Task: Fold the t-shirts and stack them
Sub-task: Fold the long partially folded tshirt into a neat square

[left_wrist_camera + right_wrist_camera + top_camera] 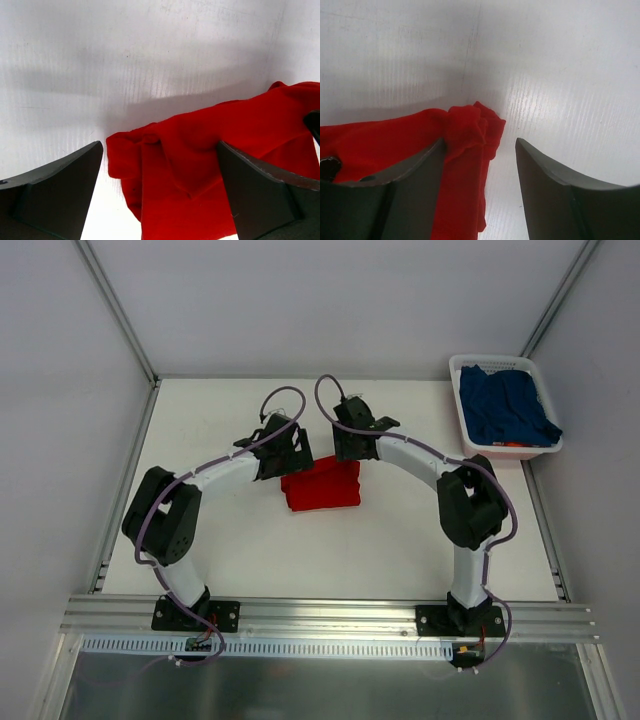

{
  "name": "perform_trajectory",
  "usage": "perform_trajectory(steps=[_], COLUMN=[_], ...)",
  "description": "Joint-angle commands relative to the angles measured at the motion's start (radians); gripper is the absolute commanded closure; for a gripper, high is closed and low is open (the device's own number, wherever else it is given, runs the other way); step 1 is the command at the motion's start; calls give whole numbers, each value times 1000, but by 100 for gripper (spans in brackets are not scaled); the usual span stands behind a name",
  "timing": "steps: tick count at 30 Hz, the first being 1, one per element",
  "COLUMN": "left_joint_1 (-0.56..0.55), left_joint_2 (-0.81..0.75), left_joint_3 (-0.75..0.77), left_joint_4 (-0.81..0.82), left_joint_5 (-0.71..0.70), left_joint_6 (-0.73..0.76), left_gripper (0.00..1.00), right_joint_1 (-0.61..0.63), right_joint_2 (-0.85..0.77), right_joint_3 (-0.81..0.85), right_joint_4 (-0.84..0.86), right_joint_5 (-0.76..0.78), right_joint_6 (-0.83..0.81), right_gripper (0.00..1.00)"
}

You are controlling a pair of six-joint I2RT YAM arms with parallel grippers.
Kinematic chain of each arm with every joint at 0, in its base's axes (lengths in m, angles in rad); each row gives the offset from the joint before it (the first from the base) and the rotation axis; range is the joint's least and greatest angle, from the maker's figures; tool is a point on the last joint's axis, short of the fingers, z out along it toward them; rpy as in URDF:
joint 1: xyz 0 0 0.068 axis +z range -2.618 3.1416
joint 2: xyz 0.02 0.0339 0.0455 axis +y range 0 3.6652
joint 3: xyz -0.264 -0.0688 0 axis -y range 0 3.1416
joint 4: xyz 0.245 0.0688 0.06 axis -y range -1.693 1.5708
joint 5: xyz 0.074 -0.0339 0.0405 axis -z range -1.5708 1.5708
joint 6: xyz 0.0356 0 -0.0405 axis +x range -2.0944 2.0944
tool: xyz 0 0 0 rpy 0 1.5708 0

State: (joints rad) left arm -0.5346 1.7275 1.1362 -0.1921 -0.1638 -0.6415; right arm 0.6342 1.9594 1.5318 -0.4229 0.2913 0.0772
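The red t-shirt (pixel 322 490) lies folded into a small block at the middle of the table. My left gripper (pixel 281 454) hangs over its far left corner and my right gripper (pixel 351 439) over its far right corner. In the left wrist view the left gripper (pixel 160 145) is open wide, with the red t-shirt (pixel 260 120) lying loose beneath the gap. In the right wrist view the right gripper (pixel 480 141) is open too. There the bunched corner of the red t-shirt (pixel 380 140) rests beside the left finger (pixel 405 190). The navy t-shirt (pixel 505 405) lies crumpled in the basket.
The white plastic basket (pixel 490 360) stands at the table's far right corner. The white table (pixel 400 550) is ringed by a metal frame and pale walls. Both arms bend inward over the table's middle.
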Motion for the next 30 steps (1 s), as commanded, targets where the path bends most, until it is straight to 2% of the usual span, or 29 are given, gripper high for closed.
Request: perform_trajectory(steps=[1,10,14,18,22,26,30], left_joint_1=[4,5,4,5,2,-8,-30], left_joint_2=[-28,-184,-351,-454,-441,-340,-211], left_joint_3=[28,-21,-47,-69,-81,-70,-41], left_joint_4=[2,-9,-29,-30,-29,5,95], left_joint_5=[4,-6,-16,12,67,161,320], left_joint_6=[16,16,14,11,-7,-35,-46], left_gripper=[1,1,1,1,1,1,1], right_joint_1=[2,4,18,28,39,47,45], right_joint_2=[-53,-204,-304,-405,-445,-468,-531], right_joint_3=[5,-47,-85,-122,-154,-219,-320], right_joint_4=[1,-27,-37,-42,-48,-44,-11], right_joint_5=[14,63,91,92,63,45,45], right_joint_6=[-16,-16,-24,-17,-2,33,75], right_gripper=[38,38,37,37,37,36,36])
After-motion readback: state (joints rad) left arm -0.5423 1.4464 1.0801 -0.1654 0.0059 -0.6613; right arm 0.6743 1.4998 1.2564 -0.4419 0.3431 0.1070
